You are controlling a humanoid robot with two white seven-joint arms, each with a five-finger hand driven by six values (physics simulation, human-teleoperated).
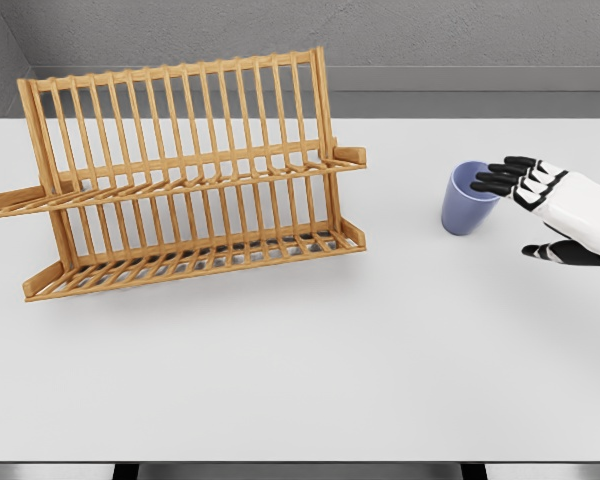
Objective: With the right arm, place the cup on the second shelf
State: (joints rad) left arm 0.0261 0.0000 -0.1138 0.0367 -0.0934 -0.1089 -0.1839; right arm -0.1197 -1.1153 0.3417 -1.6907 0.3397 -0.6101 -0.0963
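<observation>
A lavender-blue cup (466,201) stands upright on the white table, right of centre. My right hand (528,212) reaches in from the right edge, its black fingertips (495,180) spread and resting at the cup's right rim, thumb (552,252) low and apart from the cup. The hand is open and has no hold on the cup. A wooden two-tier dish rack (180,180) stands at the left, with an upper shelf (190,182) and a lower shelf (195,258), both bare. The left arm is out of sight.
The white table (300,370) spans the view, with its front edge near the bottom. A grey wall runs behind it. Between the rack and the cup lies bare tabletop.
</observation>
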